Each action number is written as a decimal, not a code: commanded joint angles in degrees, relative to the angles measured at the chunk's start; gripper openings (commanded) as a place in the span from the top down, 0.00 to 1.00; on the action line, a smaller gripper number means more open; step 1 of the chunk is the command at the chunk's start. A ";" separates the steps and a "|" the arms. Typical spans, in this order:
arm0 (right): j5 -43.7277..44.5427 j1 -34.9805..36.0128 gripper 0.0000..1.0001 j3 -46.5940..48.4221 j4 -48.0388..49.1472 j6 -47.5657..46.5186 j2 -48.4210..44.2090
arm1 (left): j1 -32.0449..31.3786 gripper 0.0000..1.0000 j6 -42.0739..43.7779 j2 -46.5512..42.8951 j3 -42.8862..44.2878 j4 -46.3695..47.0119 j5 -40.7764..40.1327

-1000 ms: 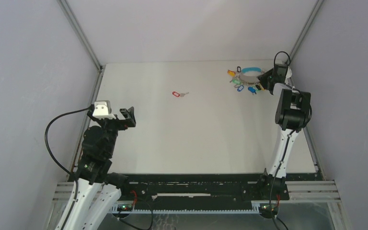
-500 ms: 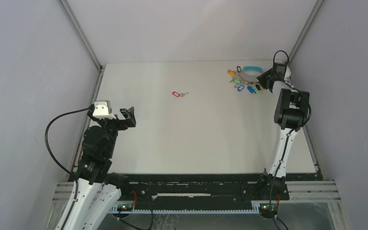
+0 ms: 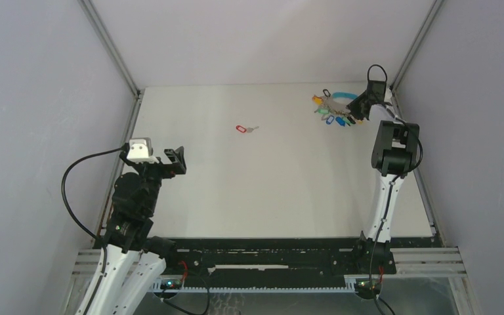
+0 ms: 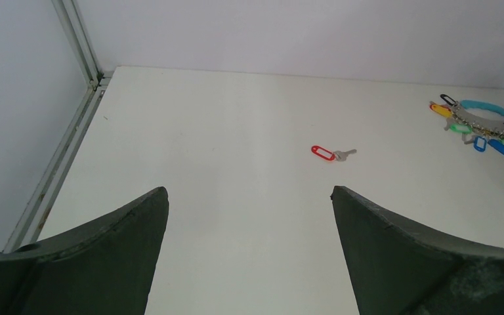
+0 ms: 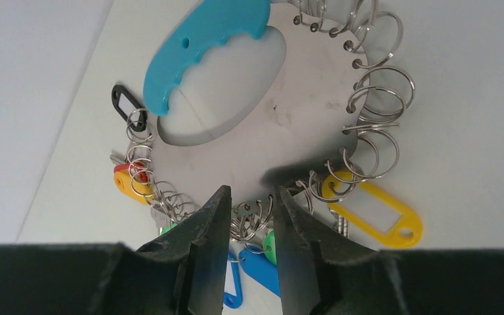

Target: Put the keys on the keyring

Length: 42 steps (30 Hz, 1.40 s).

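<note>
Key: the key with the red tag (image 3: 245,129) is lying flat on the table (image 3: 269,184), toward the far edge and about midway between the side edges, well apart from both grippers.
Keyring: the keyring (image 5: 289,125) is sitting in the far right corner, a grey metal plate with a light-blue grip (image 5: 203,46) and small split rings around its rim.
Left jaws: the left gripper (image 4: 249,193) is hovering near the left edge with its jaws spread wide and nothing between them.
Right jaws: the right gripper (image 5: 252,197) is standing at the plate's rim, jaws narrowed around a clump of split rings; whether they are actually pinching cannot be told.
Key handling: probably light, stiff and thin, so it is likely hard to lift off the surface; the thicker plastic tag looks the better hold, with the blade likely swinging free.
Keyring handling: likely heavier and rigid, its tags dangling loosely; the bare rim or blue grip looks safest.
Hard to see: the right fingers are cutting off the near rim. Which split ring is free, and the key's own link, are too small to make out.
</note>
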 commanded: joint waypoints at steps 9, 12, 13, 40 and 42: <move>-5.56 0.95 0.78 7.11 -11.57 -0.32 2.35 | 0.64 0.01 0.52 -2.45 1.63 1.60 2.00; -5.83 1.24 0.79 6.23 -13.85 -0.79 2.02 | 0.55 0.02 0.29 -3.49 1.55 1.60 2.23; -5.99 1.34 0.79 5.39 -14.16 -0.86 1.39 | 0.56 0.01 0.23 -3.84 1.50 1.60 2.36; -2.19 9.24 0.66 -39.97 -5.63 -12.45 -37.89 | -1.28 0.01 -1.94 -9.35 1.10 1.93 5.24; -2.04 8.49 0.64 -41.54 -4.70 -13.16 -40.02 | -1.40 0.01 -1.95 -9.19 1.10 1.95 5.24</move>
